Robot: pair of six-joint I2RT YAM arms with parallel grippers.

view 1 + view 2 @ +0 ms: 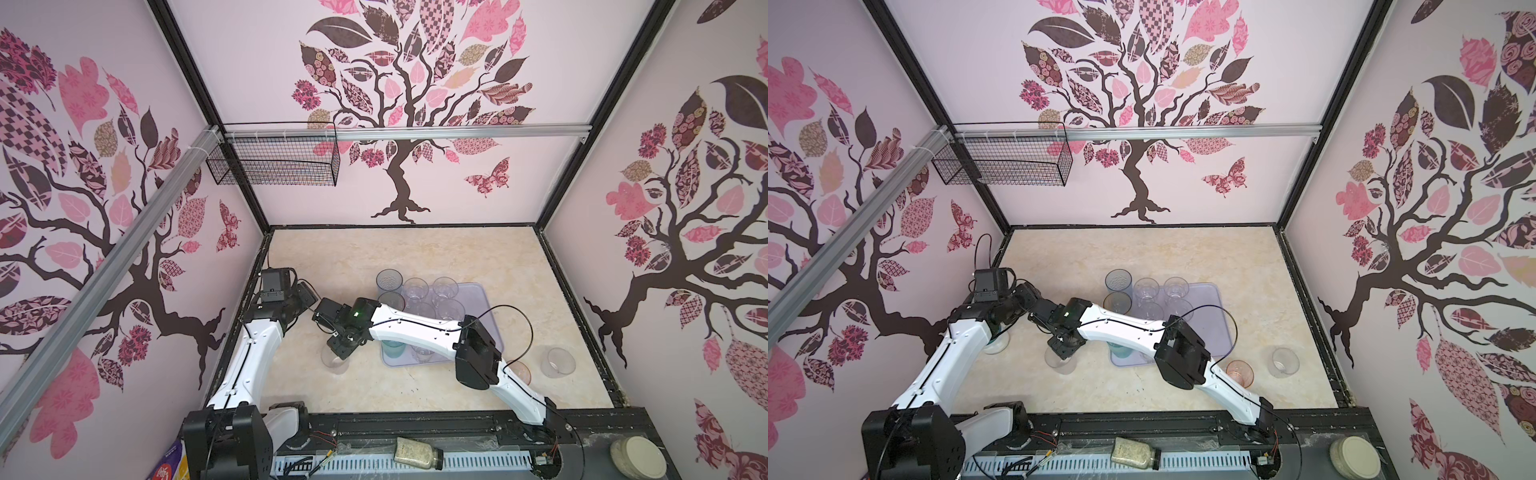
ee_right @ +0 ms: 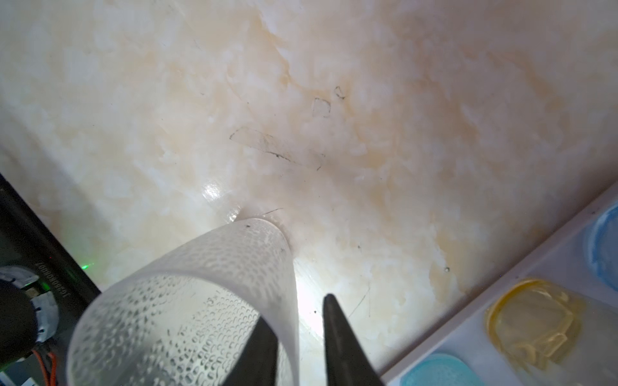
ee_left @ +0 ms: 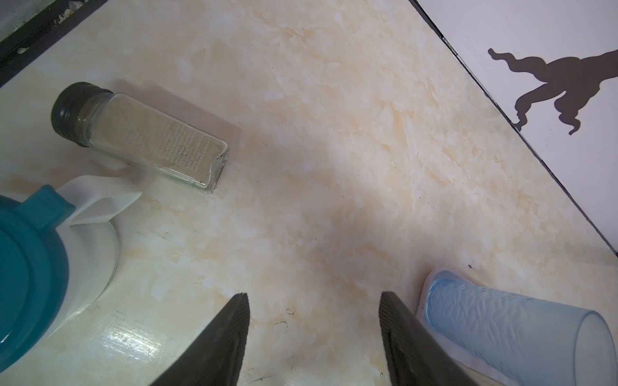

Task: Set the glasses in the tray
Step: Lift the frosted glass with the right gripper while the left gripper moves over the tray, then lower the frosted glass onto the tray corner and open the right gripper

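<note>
- Nearest to me, on the right side of the table, a pink glass and a plain clear glass stand outside the tray, not yet put away.
- A little further in, left of the tray, stands the dimpled glass, the one now in hand. The right pincer hangs over its rim with narrow jaws, one finger inside and one outside. A thin strip of table shows between the outer finger and the wall, so I cannot tell if the pinch is already firm.
- For this step I would close until both fingers press the wall, but gently, because the wall looks thin and slippery. Then lift straight up, high enough that the base passes the low rim.
- The teal glass stands in the tray close to its near edge. I would carry the load around it to the bare right part, always upright.
- Further back the tray holds several clear glasses and an amber glass.
- Farthest, the left pincer is wide open and holds nothing, just beside a blue-grey glass.
</note>
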